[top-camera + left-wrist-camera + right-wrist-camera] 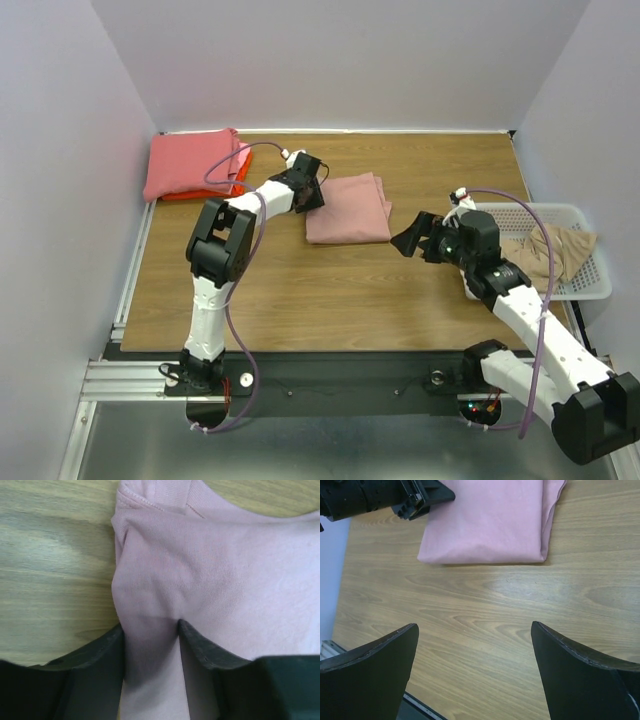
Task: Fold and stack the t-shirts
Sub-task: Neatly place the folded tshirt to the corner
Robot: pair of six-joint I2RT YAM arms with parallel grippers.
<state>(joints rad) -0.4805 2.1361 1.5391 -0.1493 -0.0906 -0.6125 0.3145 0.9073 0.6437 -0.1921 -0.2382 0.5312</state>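
A folded dusty pink t-shirt (348, 208) lies on the wooden table, centre back. My left gripper (313, 195) is at its left edge, and in the left wrist view the gripper (150, 627) is closing on a bunched fold of the pink fabric (210, 570). My right gripper (410, 238) is open and empty over bare table to the right of the shirt. In the right wrist view the gripper (475, 635) faces the shirt (490, 520). A stack at back left has a coral-red t-shirt (190, 165) on top of an orange one (237, 187). A tan t-shirt (562, 250) lies crumpled in the basket.
A white plastic mesh basket (592, 288) stands at the right edge of the table, beside the right arm. White walls close in the table on the left, back and right. A metal rail runs along the near edge.
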